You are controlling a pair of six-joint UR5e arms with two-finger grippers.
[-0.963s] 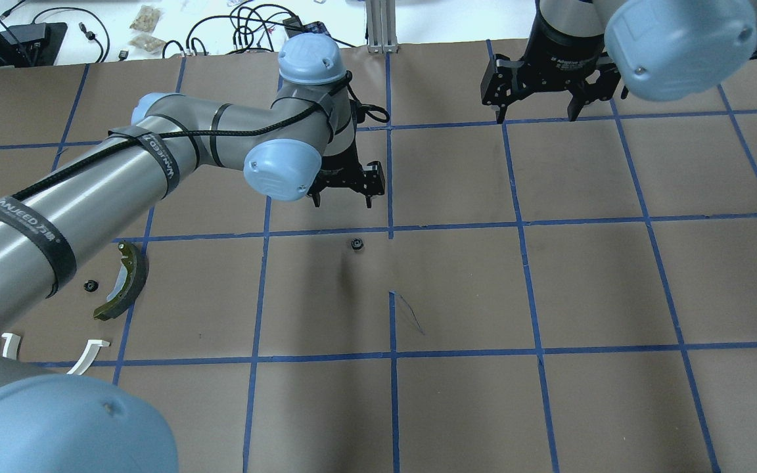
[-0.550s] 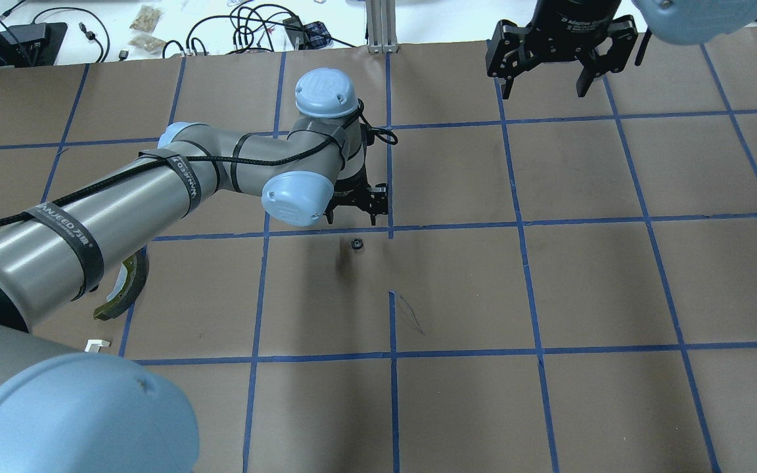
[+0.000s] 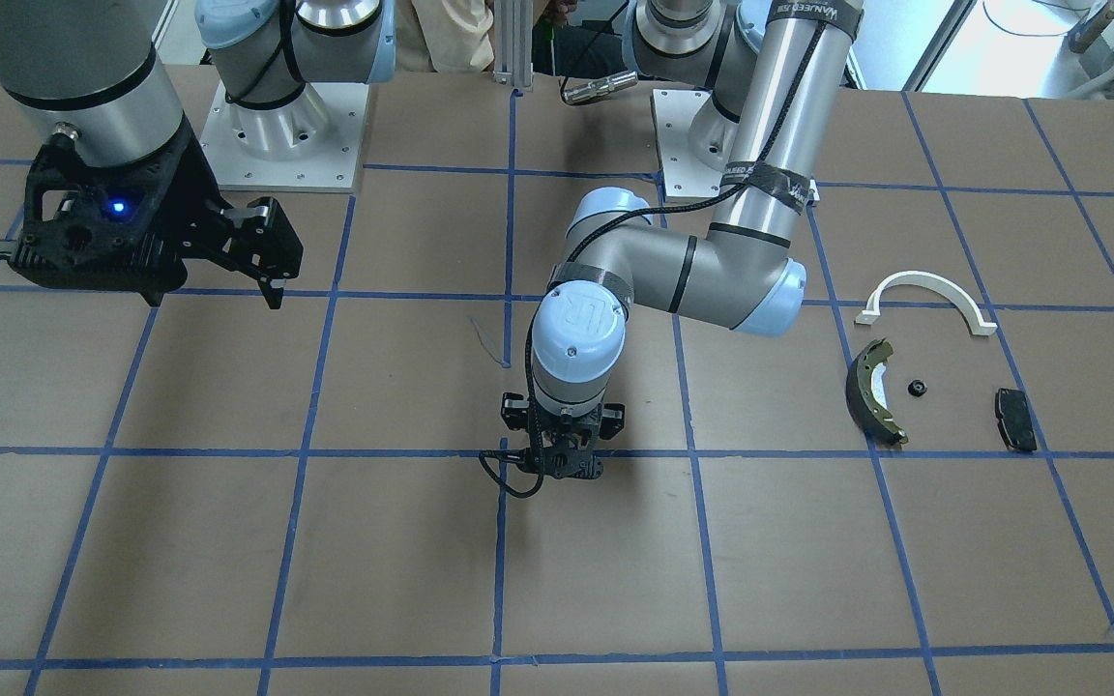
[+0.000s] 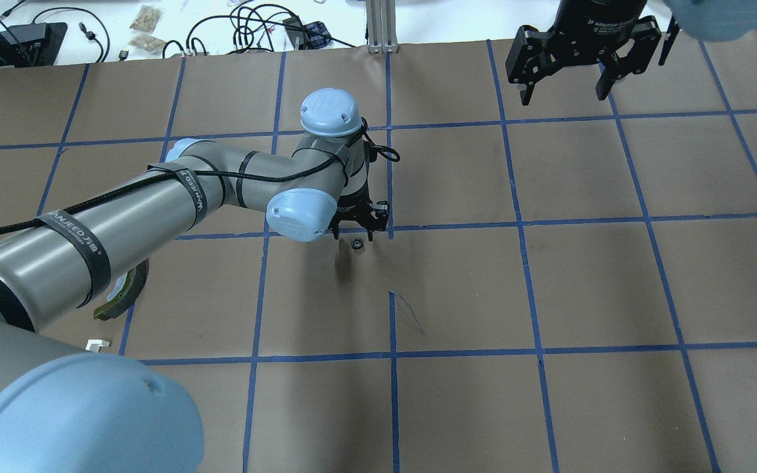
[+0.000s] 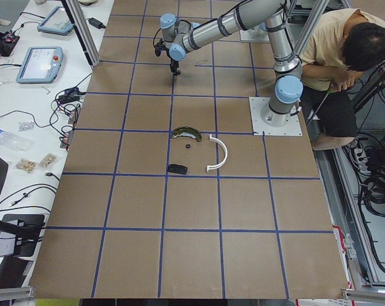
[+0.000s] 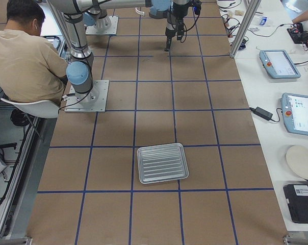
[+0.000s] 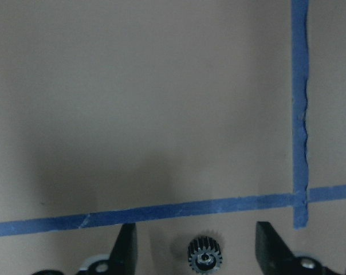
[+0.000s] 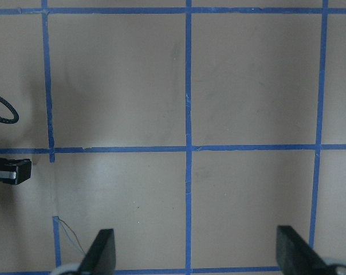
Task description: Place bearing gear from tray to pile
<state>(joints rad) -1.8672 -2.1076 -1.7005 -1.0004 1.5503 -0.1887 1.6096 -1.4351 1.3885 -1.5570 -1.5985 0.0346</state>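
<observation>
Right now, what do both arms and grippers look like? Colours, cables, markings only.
Both arms have silver-grey tubes and pale blue joint caps. Left arm carries a black braided cable held by black straps with white lettering. Right arm has a black band. Left gripper and right gripper are black and two-fingered. The right one has white lettering on its collar and a blue light on its housing.

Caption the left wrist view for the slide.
Left gripper, jaws open, above small black toothed bearing gear on brown paper table with blue tape grid.
</observation>
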